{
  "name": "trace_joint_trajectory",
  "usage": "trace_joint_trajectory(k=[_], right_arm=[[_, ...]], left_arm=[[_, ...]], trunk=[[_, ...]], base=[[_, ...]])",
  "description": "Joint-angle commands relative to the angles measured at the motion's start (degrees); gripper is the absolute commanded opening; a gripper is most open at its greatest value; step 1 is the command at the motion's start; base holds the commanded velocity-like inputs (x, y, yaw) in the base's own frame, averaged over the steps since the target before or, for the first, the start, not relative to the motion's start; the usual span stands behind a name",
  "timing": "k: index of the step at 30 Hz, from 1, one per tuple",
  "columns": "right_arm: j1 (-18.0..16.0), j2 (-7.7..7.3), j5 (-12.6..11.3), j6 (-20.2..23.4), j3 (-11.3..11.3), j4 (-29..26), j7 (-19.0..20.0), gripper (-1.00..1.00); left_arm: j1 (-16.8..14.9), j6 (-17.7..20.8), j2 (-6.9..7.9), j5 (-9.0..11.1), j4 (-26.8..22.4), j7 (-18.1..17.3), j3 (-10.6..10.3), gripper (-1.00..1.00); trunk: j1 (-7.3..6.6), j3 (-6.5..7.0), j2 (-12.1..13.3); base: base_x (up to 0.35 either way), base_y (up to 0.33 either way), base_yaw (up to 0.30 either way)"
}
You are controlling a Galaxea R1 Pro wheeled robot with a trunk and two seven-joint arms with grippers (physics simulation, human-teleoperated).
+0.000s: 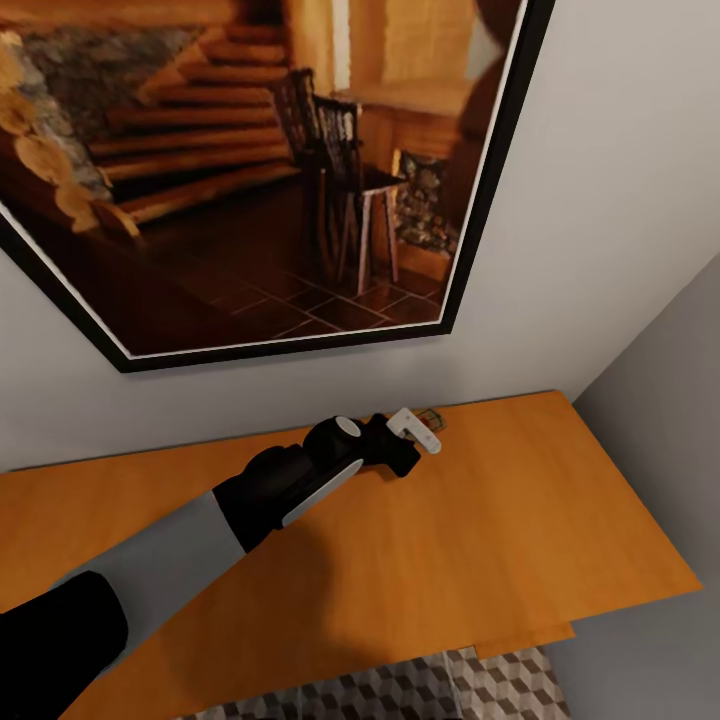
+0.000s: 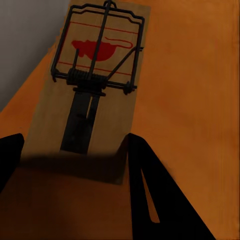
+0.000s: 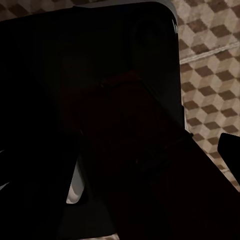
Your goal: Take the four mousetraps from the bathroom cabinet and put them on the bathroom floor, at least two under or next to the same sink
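My left arm [image 1: 200, 520] reaches from the lower left across the flat orange-brown top of the cabinet [image 1: 520, 520], toward the pale wall at its back. My left claw [image 1: 425, 430] sits at the far edge of that top, close to the wall. Just past its white fingers [image 1: 412, 428] a small brown mousetrap [image 1: 433, 417] lies flat on the cabinet, partly hidden behind them.

In the left wrist view the mousetrap [image 2: 97, 85] lies ahead of my left claw [image 2: 72, 165]: a pale wooden board with a red mouse printed on it, a dark wire bar and spring across it, and a dark metal strip running down its middle. My two dark fingers [image 2: 155, 195] stand spread apart, one on each side of the near end of the board. The claw is open and grips nothing; whether the fingertips touch the board's edges I cannot tell. The near end of the board lies in shadow.

Above the cabinet hangs a large black-framed picture [image 1: 260, 160] of a wooden staircase and a chair. To the right a grey side wall meets the cabinet's end. Below the front edge shows a strip of the bathroom floor [image 1: 440, 690] with its cube pattern.

In the right wrist view my right claw stands wide open before a dark mass, one finger clear against the floor at the right edge. Cube-patterned bathroom floor [image 3: 210, 75] lies beyond it.
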Motion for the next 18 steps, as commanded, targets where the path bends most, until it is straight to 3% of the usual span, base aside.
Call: trace_joint_trajectory(k=[1,13,18], right_arm=[[-0.1,0.0,-0.6,-0.3,0.4,0.1,0.3,-1.0],[0.0,0.0,-0.6,-0.3,0.3,0.1,0.2,-1.0],[0.0,0.0,-0.6,-0.3,0.3,0.1,0.2,-1.0]], left_arm=[[-0.1,0.2,0.0,-0.4,-0.3,-0.2,0.0,-1.0],[-0.1,0.3,0.09,-0.4,-1.9,-0.2,-0.1,-1.0],[-0.1,0.3,0.16,-0.4,-1.9,-0.2,-0.1,-1.0]], trunk=[[0.03,-0.08,-0.1],[0.03,-0.08,-0.1],[0.03,-0.08,-0.1]], base=[[0.0,0.0,0.0],[-0.007,0.0,0.0],[-0.23,0.0,0.0]])
